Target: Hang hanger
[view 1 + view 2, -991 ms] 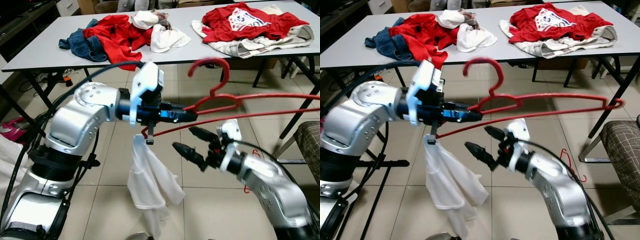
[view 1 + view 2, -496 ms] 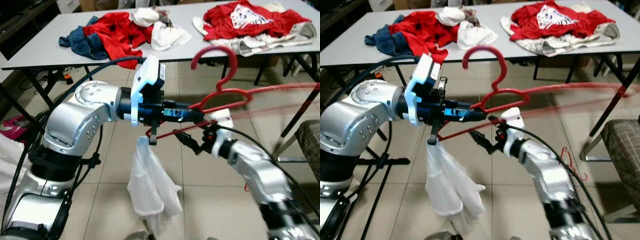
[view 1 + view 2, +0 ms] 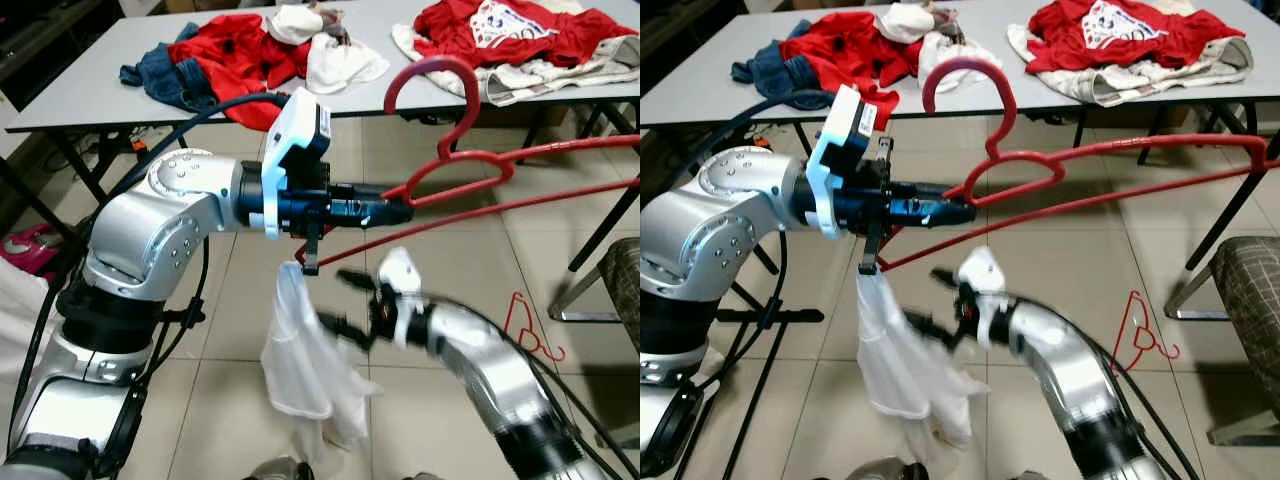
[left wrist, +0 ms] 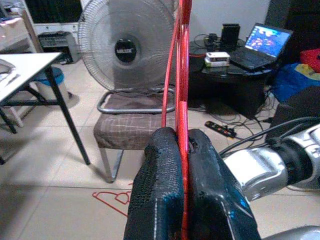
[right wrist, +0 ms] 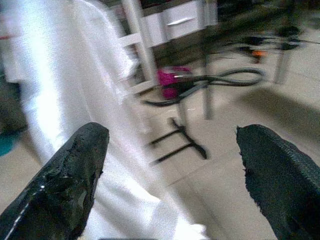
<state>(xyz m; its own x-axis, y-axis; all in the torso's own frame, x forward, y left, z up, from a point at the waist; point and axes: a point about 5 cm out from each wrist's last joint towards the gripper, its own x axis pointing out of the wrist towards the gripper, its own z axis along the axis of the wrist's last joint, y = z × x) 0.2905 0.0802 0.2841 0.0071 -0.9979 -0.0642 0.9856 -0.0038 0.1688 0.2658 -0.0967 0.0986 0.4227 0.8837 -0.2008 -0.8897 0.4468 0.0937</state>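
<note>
Two heaps of clothes on the grey table point(image 3: 70, 105) behind. Nearer, red hanger point(image 3: 470, 180) held level, long axis running off toward the right side, hook upright. Pinched tight near its neck by left gripper point(image 3: 395, 212), fingers point(image 4: 160, 190) closed on the wire. Below, white garment point(image 3: 305, 365) dangling. Right gripper point(image 3: 345, 300) spread wide, gripping nothing, blurred, apparently just beside the cloth.

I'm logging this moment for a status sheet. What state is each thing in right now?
red hanger: held level in the air, clamped.
left gripper: shut on the hanger.
white garment: dangling from the hanger's near end.
right gripper: open, beside the garment.
spare hanger: lying on the floor.
</note>
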